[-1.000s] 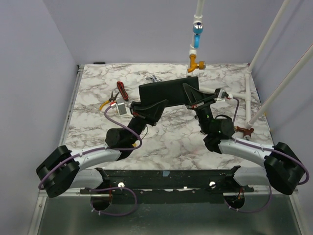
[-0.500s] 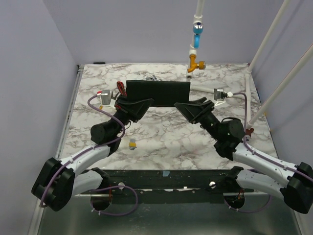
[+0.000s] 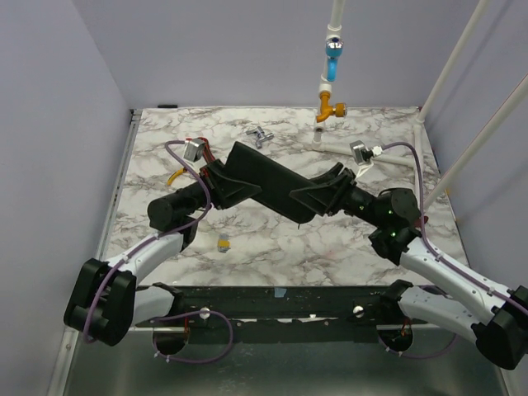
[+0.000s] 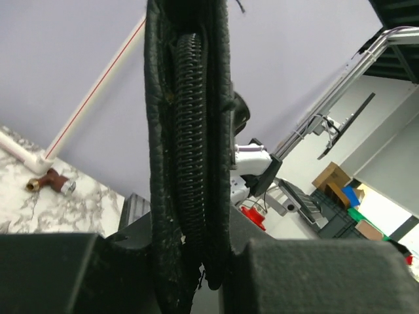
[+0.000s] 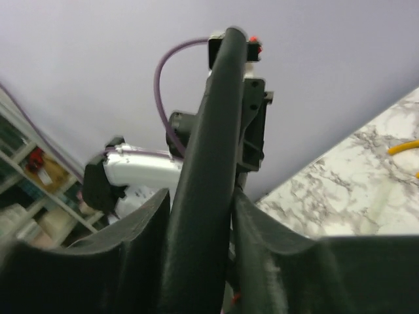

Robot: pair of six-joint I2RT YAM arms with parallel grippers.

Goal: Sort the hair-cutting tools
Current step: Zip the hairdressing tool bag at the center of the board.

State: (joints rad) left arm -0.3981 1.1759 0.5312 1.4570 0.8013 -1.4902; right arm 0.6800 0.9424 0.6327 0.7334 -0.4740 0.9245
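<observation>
- Left gripper (image 3: 219, 180): pressed onto the left end of the pouch (image 3: 264, 183). The left wrist view shows the zipper edge pinched between both fingers.
- Right gripper (image 3: 318, 191): pressed onto the right end of the pouch. The right wrist view shows the pouch edge clamped between its fingers.
- Pouch: black and soft-sided, held clear of the surface (image 3: 272, 247) between the two arms. It is tilted, with the left end farther back than the right.
- Chrome tap handle (image 3: 258, 136): lying flat on the surface just behind the pouch, apart from both grippers.
- Comb: not found in any view. Whether it lies under or inside the pouch cannot be told.
- Pliers (image 3: 173, 176): partly visible left of the pouch. Not a task item.
- A small yellow item (image 3: 222, 243) lies in front of the pouch; its type cannot be told.
- Handling, scissors (judgement): light, rigid, thin and smooth, so likely to slide or pivot under a loose pinch. Grip across the shanks near the pivot, not at the loops or tips, with fingers lowered close to the surface.
- Handling, comb (judgement): light, slim and slightly flexible. Grip across the spine at mid-length.
- Handling, pouch (judgement): limp fabric that sags. Both holds are needed to keep the zipper mouth accessible.
</observation>
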